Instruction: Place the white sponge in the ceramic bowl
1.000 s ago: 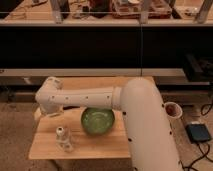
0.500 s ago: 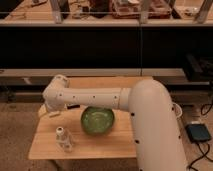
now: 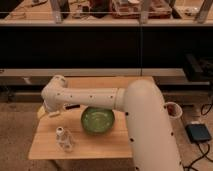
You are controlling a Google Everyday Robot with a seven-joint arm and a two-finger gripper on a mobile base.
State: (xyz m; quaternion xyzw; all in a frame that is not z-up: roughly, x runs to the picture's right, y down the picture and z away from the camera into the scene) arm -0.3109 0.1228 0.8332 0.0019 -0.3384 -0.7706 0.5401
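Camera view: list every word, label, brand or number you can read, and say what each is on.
No text can be read.
Small white object: no legible label.
Ceramic bowl and wooden table: no markings.
Shelf clutter behind: too blurred to read.
Gripper, over the table's left edge, left of the bowl: no readable marking.

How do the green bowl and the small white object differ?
The bowl is green and wide; the white object is pale and small. The bowl sits partly under the arm; the white object lies uncovered, nearer the front edge. Both rest on the wooden table. The claw hangs over the table's left side.
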